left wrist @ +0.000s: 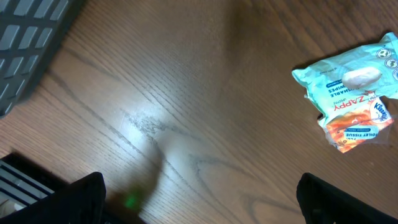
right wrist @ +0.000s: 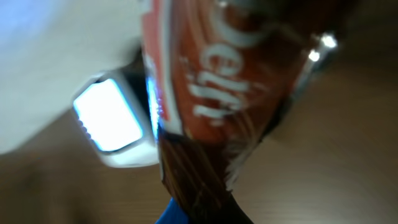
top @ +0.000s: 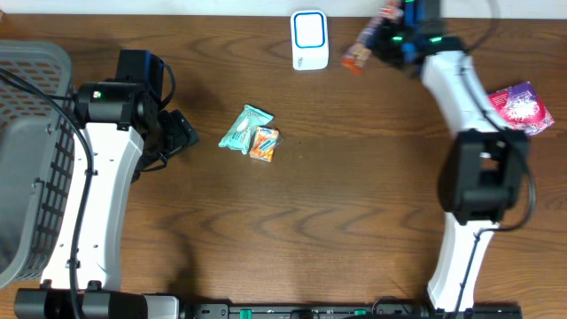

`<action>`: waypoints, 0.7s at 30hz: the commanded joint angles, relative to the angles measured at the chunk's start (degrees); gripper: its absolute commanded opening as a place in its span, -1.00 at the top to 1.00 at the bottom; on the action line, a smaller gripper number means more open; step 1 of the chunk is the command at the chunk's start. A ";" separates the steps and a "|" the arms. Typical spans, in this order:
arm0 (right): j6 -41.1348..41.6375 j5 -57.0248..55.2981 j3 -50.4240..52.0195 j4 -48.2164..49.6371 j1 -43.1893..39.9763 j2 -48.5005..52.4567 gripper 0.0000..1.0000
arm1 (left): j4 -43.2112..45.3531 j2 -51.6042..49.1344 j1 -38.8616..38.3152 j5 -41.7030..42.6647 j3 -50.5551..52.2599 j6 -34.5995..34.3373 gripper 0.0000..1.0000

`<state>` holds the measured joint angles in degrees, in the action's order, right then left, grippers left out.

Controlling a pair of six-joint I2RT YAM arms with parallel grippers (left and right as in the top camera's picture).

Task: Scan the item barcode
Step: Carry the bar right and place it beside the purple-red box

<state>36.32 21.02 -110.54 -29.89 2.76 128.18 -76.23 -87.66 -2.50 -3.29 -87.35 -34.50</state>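
One scanner stands at the far edge of the surface. Right jaws grip one brown wrapper just beside it. Left jaws gape wide, empty. Two packs lie mid-surface, teal pack touching orange pack; one pink pack sits right, one basket left.

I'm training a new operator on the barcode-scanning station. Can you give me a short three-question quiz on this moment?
1. True or false: the right end effector holds a red-brown packet close beside the white scanner.
2. The left end effector is: A) open and empty, B) shut on a bottle, C) pressing a button.
3. Fill in the colour: the orange pack lies against the ___ wipes pack.
Key: 1 true; 2 A; 3 teal.
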 commanded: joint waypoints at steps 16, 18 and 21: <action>-17.81 -26.86 -2.16 -31.58 -29.42 -7.89 0.98 | -0.22 0.00 0.09 -0.33 0.24 0.11 -0.96; -16.13 -29.64 -2.16 -33.00 -31.56 -7.89 0.98 | -0.22 0.00 0.09 -0.33 0.24 0.11 -0.95; -15.34 -30.71 -2.14 -35.23 -34.99 -7.63 0.98 | -0.22 0.00 0.09 -0.33 0.24 0.11 -0.96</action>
<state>19.73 -5.65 -112.75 -64.14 -29.28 119.66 -76.23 -87.66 -2.50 -3.29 -87.35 -34.50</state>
